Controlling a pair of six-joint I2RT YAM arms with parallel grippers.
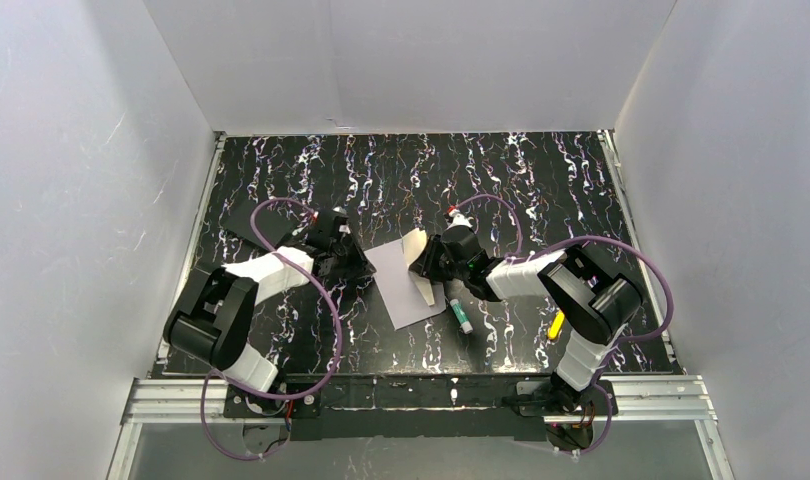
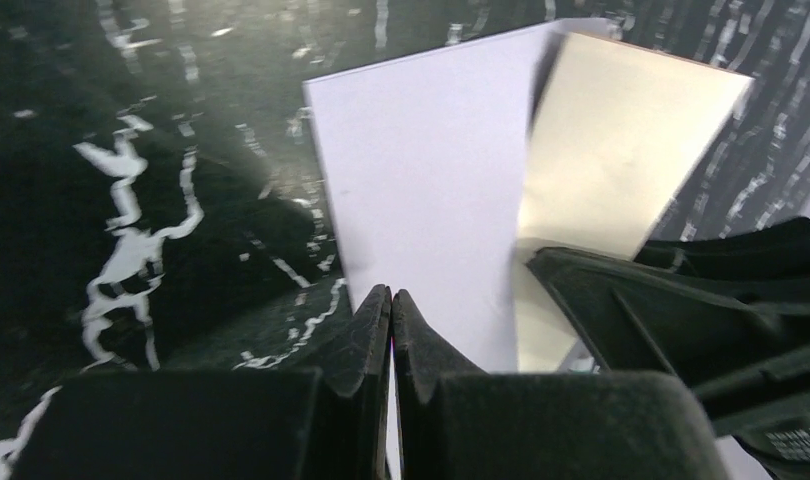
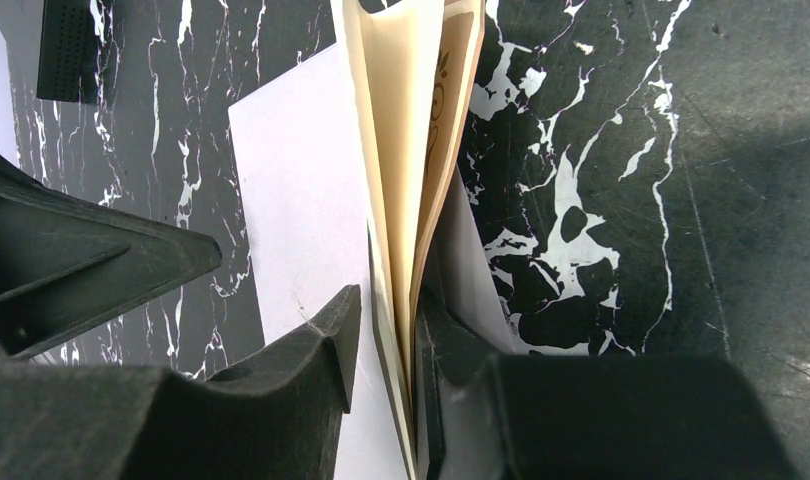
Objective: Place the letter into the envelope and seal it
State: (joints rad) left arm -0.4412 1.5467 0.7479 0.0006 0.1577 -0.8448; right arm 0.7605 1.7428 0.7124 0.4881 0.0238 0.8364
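Note:
The pale lavender envelope lies flat at the table's middle. It also shows in the left wrist view and the right wrist view. The tan letter is folded and stands on edge over the envelope's right part. Its ornamental print shows in the right wrist view. My left gripper is at the envelope's left edge. Its jaws are shut, with nothing between them. My right gripper has the letter between its jaws. The letter leans on the right finger, with a gap to the left finger.
A green-capped stick lies just right of the envelope, and a yellow object lies by the right arm. A flat black piece lies at the table's left. White walls enclose the table on three sides.

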